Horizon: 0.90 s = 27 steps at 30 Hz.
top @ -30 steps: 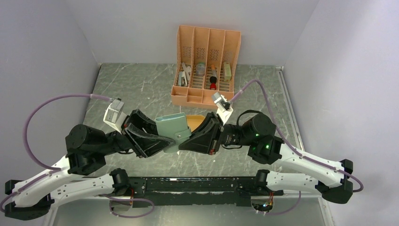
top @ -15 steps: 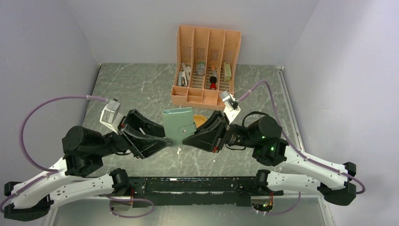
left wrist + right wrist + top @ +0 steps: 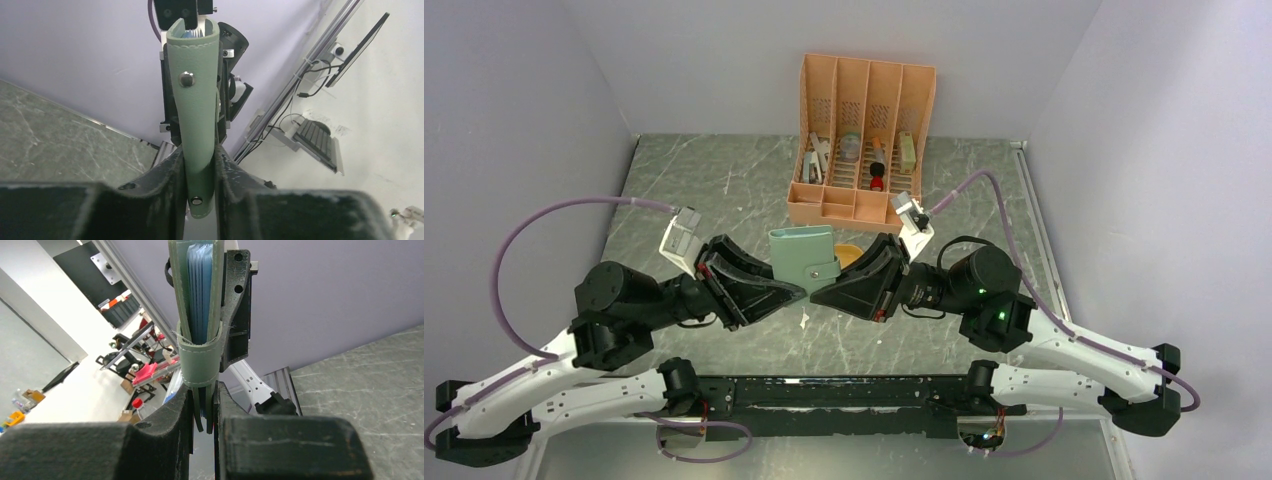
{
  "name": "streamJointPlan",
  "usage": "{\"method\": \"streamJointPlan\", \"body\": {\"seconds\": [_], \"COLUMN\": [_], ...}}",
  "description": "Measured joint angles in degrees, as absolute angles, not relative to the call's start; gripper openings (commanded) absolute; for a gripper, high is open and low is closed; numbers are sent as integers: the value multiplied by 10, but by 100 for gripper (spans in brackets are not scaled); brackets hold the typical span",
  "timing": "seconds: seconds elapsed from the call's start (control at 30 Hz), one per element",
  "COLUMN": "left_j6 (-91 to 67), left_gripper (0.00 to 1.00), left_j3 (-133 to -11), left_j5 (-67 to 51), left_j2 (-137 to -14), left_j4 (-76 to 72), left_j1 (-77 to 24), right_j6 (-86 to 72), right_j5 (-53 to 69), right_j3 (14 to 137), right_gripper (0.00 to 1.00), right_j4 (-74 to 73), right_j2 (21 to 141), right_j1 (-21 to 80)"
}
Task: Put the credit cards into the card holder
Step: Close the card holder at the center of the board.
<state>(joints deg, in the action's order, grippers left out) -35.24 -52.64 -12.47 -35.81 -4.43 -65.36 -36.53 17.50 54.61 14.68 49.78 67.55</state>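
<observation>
The grey-green card holder (image 3: pixel 804 258) is folded shut and held above the table between both grippers. My left gripper (image 3: pixel 796 293) is shut on its lower left part; the left wrist view shows my left gripper (image 3: pixel 200 190) clamping the holder's spine (image 3: pixel 196 120) with its snap studs. My right gripper (image 3: pixel 822 293) is shut on its lower right part. In the right wrist view my right gripper (image 3: pixel 204 410) pinches the holder's open edge (image 3: pixel 200 365), and pale blue credit cards (image 3: pixel 199 295) sit stacked between its covers.
The orange oval tray (image 3: pixel 851 254) lies on the table behind the holder, mostly hidden. The tall orange slotted organizer (image 3: pixel 864 140) with small items stands at the back. A small pale scrap (image 3: pixel 804 320) lies on the marble table (image 3: pixel 684 190) under the grippers.
The card holder has turned from tilted to square. My left wrist has swung right and its fingers now close on the holder. The right arm has barely moved in the last half second.
</observation>
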Motion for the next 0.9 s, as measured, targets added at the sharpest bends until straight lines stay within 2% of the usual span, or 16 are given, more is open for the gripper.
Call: {"method": "streamJointPlan", "body": {"seconds": [0.07,0.13,0.17,0.23,0.27,0.37,0.4,0.63,0.9], "left_j6": [-356,-356,-356,-356,-356,-350,-347,-332,-394], "left_gripper": [6,5,5,5,5,5,5,5,5], "left_j3": [-526,-526,-526,-526,-526,-527,-527,-561,-618], "left_j5": [-124,-122,-121,-117,-114,-100,-91,16,279], "left_j2": [-359,-359,-359,-358,-357,-352,-348,-325,-380], "left_j4": [-44,-42,-41,-36,-31,-7,5,147,422], "left_j1": [-654,-654,-654,-654,-654,-654,-654,-654,-654], "right_j6": [-363,-360,-358,-356,-356,-349,-345,-292,-269], "right_j5": [175,174,173,171,171,172,172,118,-74], "right_j3": [546,546,546,546,546,550,551,579,567], "right_gripper": [0,0,4,36,48,69,73,73,72], "right_j4": [146,145,143,136,133,108,96,-50,-184], "right_j2": [498,498,498,497,497,496,494,444,376], "right_j1": [675,675,675,675,675,675,675,675,675]}}
